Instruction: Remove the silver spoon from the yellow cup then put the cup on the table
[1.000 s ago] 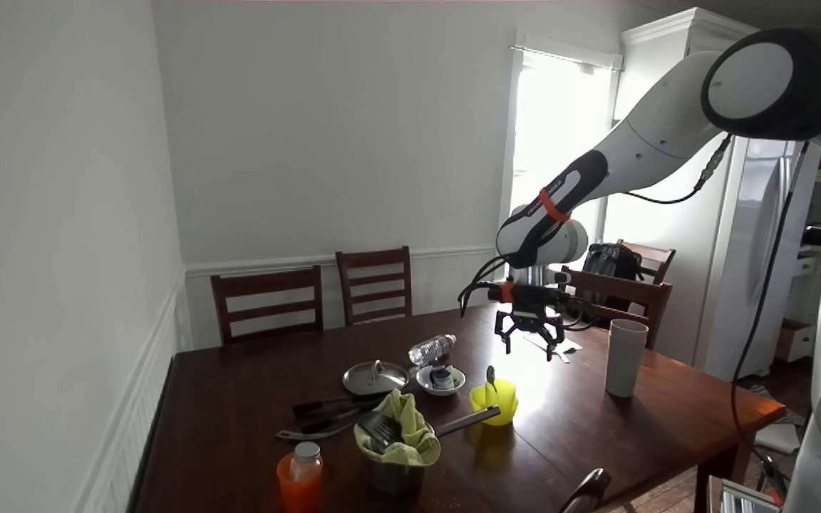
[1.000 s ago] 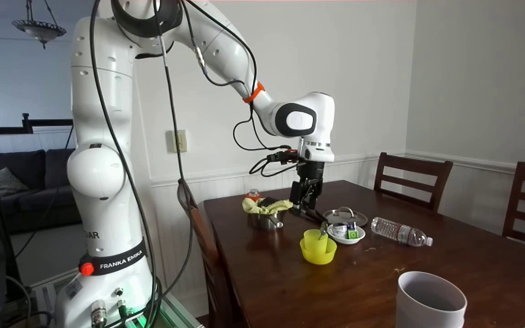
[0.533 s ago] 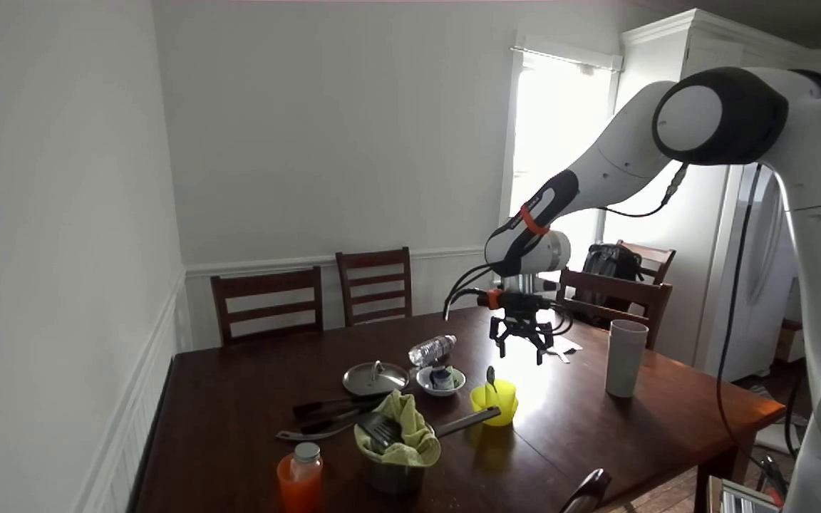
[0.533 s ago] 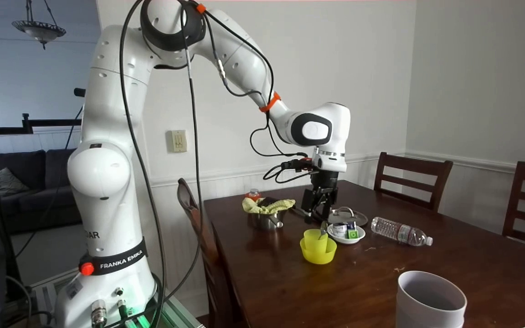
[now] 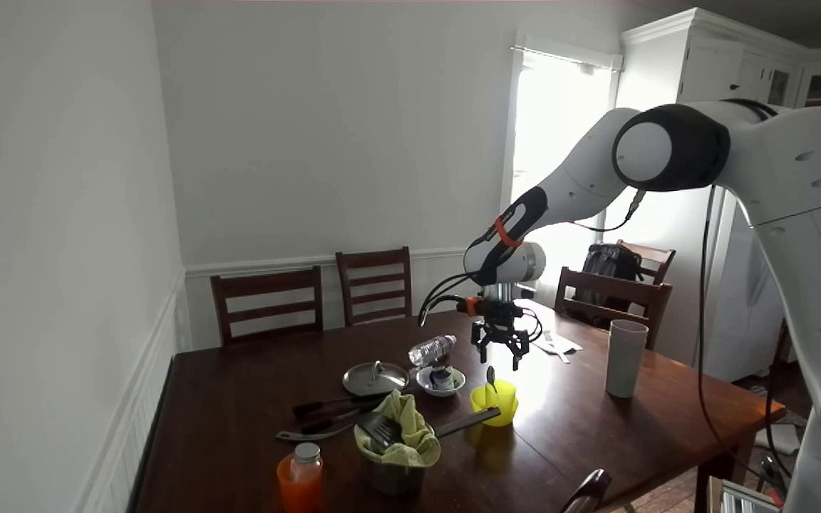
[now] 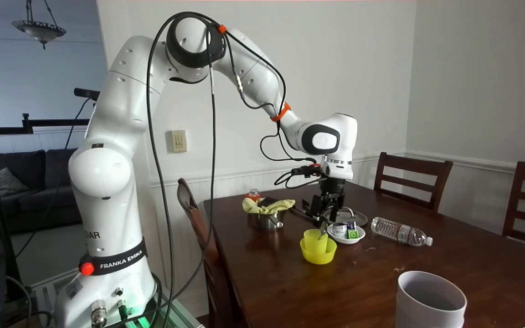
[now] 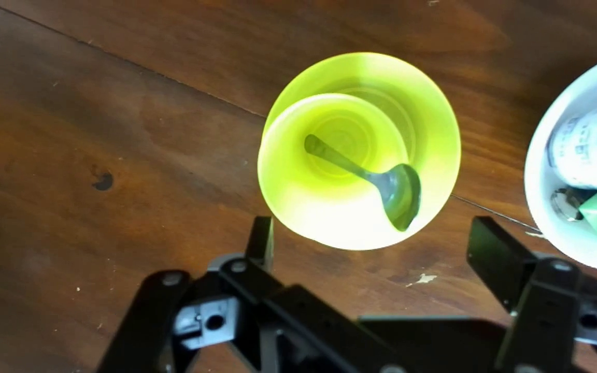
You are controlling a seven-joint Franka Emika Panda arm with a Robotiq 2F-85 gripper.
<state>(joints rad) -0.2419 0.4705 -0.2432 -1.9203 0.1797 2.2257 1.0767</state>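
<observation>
The yellow cup (image 7: 293, 191) stands inside a wider yellow bowl (image 7: 436, 134) on the dark brown table (image 7: 122, 248). The cup also shows in an exterior view (image 6: 313, 241). The silver spoon (image 7: 368, 175) leans in the cup, its handle end down inside and its scoop up over the rim. In an exterior view the spoon's scoop (image 5: 491, 375) sticks up above the cup. My gripper (image 7: 373, 235) is open and empty. In an exterior view the gripper (image 5: 499, 362) hangs pointing down, above and slightly behind the cup, apart from cup and spoon.
A white bowl (image 7: 537, 171) with small packages stands beside the cup. A pot (image 5: 396, 476) with a green cloth and a long handle, a lid (image 5: 364, 385), a water bottle (image 5: 432, 349), an orange container (image 5: 289, 491) and a grey tumbler (image 5: 626, 360) stand around.
My gripper has moved left and slightly down in an exterior view, to above the cup, staying open. The cup, spoon and other objects have not moved.
</observation>
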